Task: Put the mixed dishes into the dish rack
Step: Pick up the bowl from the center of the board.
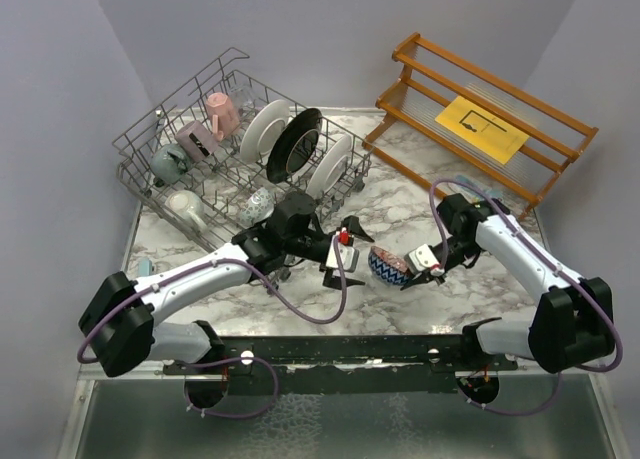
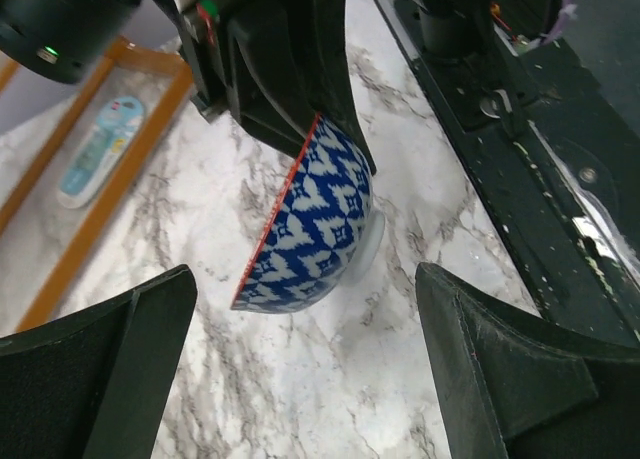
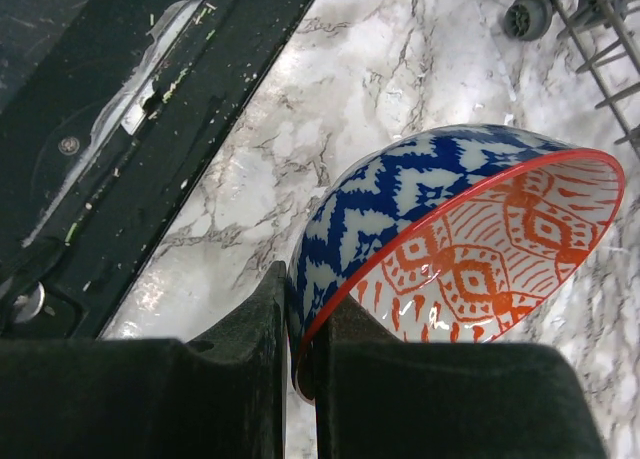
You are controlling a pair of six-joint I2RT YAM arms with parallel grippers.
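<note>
A bowl (image 1: 388,267), blue-patterned outside and red-patterned inside, is held tilted just above the marble table. My right gripper (image 1: 410,272) is shut on its rim; in the right wrist view the fingers (image 3: 255,359) pinch the bowl (image 3: 440,229). My left gripper (image 1: 352,254) is open and empty, just left of the bowl. In the left wrist view the bowl (image 2: 315,219) hangs beyond the spread jaws. The dish rack (image 1: 140,144) at back left holds mugs (image 1: 222,114), white plates (image 1: 265,129), a black-rimmed plate (image 1: 295,144) and a glass (image 1: 258,204).
An orange-brown wooden shelf (image 1: 420,89) with a yellow sheet (image 1: 485,127) stands at back right. The black base rail (image 1: 400,349) runs along the near edge. The rack's wheels (image 3: 525,17) show at the top of the right wrist view.
</note>
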